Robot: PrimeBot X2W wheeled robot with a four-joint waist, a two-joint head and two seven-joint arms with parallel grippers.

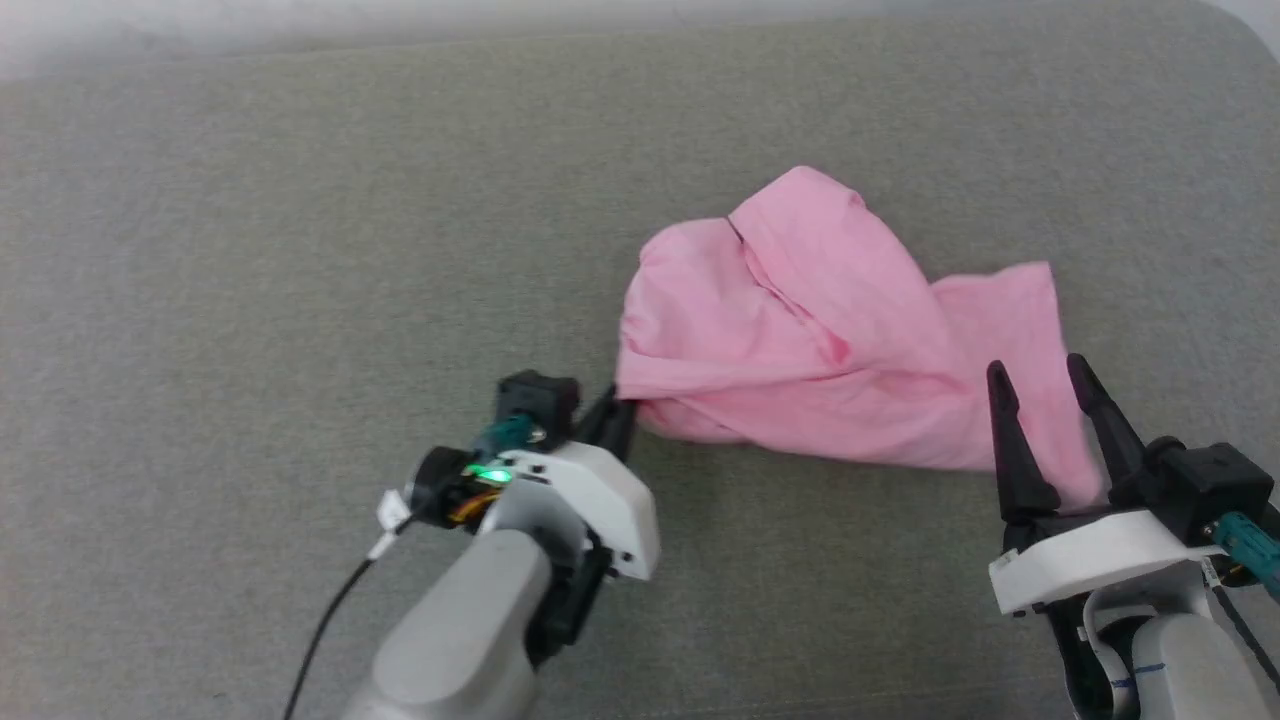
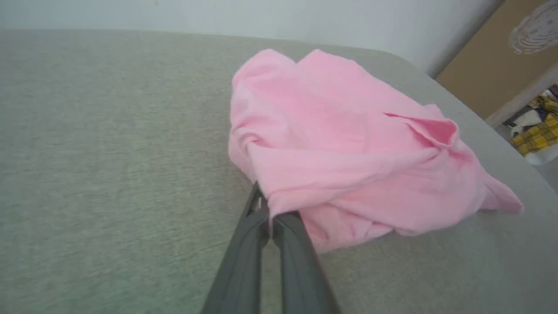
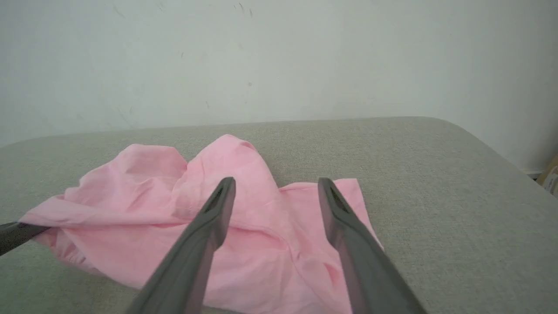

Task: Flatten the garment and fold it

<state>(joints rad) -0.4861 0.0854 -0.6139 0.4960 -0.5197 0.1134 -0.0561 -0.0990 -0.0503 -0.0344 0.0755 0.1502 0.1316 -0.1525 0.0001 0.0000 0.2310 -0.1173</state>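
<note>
Barely started tbh: garment (image 1: 800, 330) lies heaped right of the worktop's (image 1: 250, 250) middle. The left gripper (image 1: 620, 412) fingers are pinched on its left edge, and the right gripper (image 1: 1040, 372) fingers are wide open over its right end. Flattening and folding are all left to do.

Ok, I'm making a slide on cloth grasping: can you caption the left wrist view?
Left gripper shut on the near edge of the crumpled pink garment lying on a grey-green padded surface.

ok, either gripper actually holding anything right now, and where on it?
The left gripper is shut on the garment, pinching a fold at its near left edge. The right gripper is open, holding nothing.
</note>
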